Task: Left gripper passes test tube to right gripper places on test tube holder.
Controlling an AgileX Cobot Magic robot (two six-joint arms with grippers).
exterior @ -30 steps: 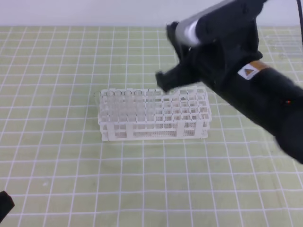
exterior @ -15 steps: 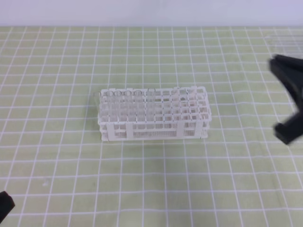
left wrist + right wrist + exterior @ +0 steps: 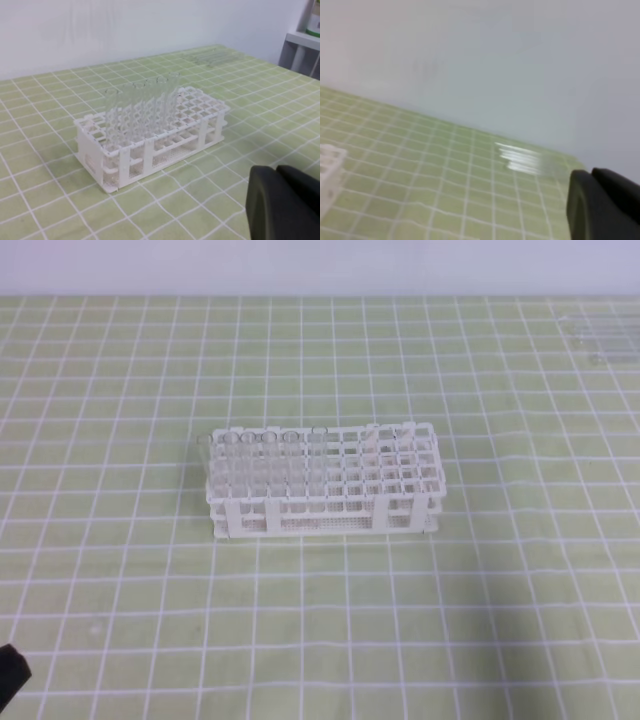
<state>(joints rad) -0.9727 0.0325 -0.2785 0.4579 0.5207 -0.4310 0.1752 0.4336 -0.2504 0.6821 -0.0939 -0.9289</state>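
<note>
A: What do I see of the robot itself?

B: Not much. On my left wrist cam, the left gripper [image 3: 285, 202] is matte black w/ rounded finger edges. The right gripper [image 3: 602, 205] looks the same: black, smooth, blurry. No cables or labels visible to me.

Only a black corner of the left pincer [image 3: 10, 672] pokes in at the high view's bottom-left edge, and the left wrist view cuts its fingers [image 3: 285, 205] off at the lower right. The right pincer [image 3: 602, 205] is cropped too, its whole view smeared. Clear tubes [image 3: 520, 157] there blur into streaks, uncountable.
</note>
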